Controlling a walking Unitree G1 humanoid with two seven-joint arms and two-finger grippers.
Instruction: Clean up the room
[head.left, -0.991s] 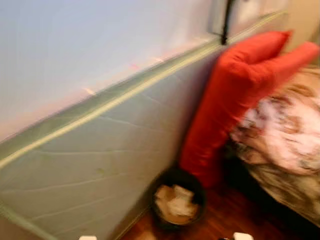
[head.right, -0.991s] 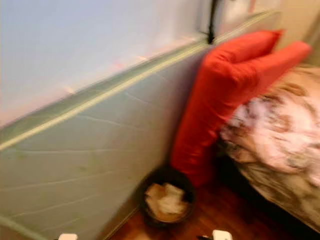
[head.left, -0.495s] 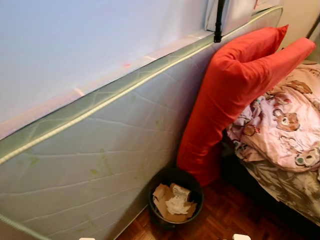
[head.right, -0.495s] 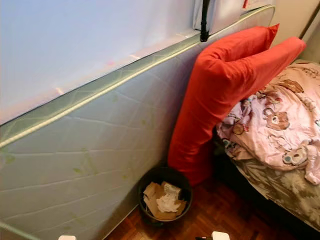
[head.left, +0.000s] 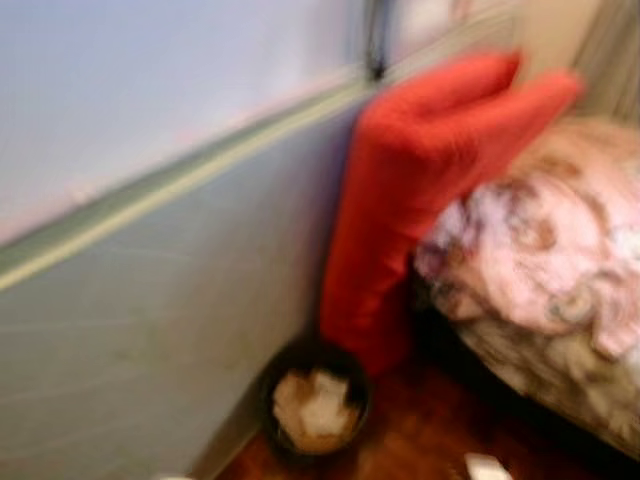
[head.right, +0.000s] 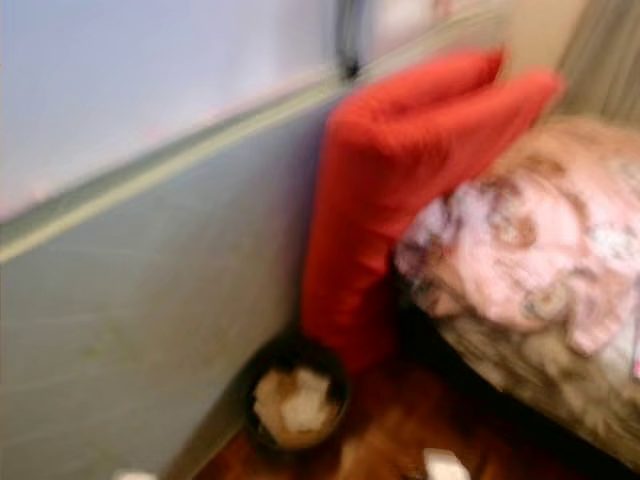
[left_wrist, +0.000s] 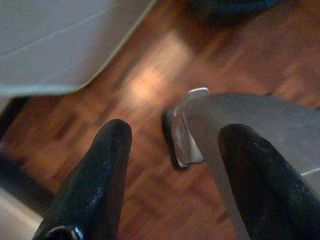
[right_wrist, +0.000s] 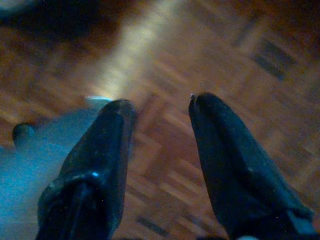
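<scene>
A dark round waste bin (head.left: 312, 407) holding crumpled paper stands on the wood floor, at the foot of an upright grey-green mattress (head.left: 150, 300). A long red pillow (head.left: 420, 170) leans against the mattress, bent over the bed's pink bear-print blanket (head.left: 540, 250). The eye views are blurred. My left gripper (left_wrist: 172, 142) hangs open over the parquet, nothing between its black fingers. My right gripper (right_wrist: 160, 112) is also open above the floor, holding nothing.
The bed (head.left: 560, 380) with a patterned side fills the right. A pale wall (head.left: 150, 90) rises above the mattress. Wood floor (head.left: 420, 440) lies between the bin and the bed. A silver part of my body (left_wrist: 260, 130) shows past the left gripper.
The whole picture has shifted left and blurred, so the camera has turned to the right. The bin, pillow and bed keep their places relative to each other.
</scene>
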